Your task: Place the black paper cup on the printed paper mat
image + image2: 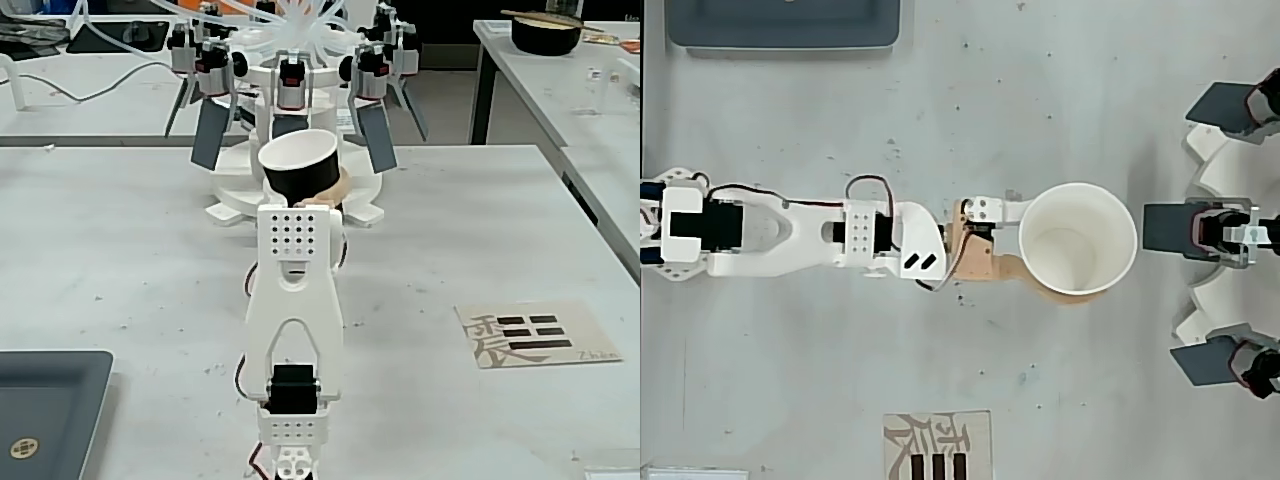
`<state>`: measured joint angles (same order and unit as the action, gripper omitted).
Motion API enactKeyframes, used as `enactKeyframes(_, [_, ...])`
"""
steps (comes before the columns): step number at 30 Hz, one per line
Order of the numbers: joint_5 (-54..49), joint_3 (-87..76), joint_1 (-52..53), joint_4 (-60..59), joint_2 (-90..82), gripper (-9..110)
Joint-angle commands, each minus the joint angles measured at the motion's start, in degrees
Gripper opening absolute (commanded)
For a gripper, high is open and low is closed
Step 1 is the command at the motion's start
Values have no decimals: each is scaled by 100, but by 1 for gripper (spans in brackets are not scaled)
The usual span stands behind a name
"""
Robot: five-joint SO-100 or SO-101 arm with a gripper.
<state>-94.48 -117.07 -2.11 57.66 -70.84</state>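
The black paper cup (1078, 238) is carried upright, mouth up, with the fingers (1040, 245) pinching it from both sides: in the overhead view a white finger (1002, 208) lies against the cup's wall at about its 10 o'clock and a tan finger (1035, 283) curves under its rim from about 8 to 6 o'clock, so the cup sits at 3 o'clock from the wrist, straight out along the arm (790, 232). In the fixed view the cup (298, 165) shows above and beyond the arm's white link (295, 300), and appears to be lifted clear of the table (480, 220), though its base is hidden behind the arm. The printed paper mat (938, 444) lies well apart from the cup, at roughly 7 o'clock of it in the overhead view, cut by the bottom edge; in the fixed view the mat (535, 335) is at about 4 o'clock of the cup, near the right edge of the table. The step in hand is the carry: I judge it best to keep the cup level and the grip steady, swing the arm toward the mat while drawing it in, keep away from the white fixture with grey paddles (1225, 235) just beyond the cup, and lower the base flat onto the middle of the print before letting go.
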Motion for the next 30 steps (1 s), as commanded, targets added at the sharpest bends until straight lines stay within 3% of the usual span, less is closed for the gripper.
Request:
enactKeyframes(1, [-26,-18,44,158,-281,9])
enactKeyframes(30, [35,-2566,62,334,-2707,7])
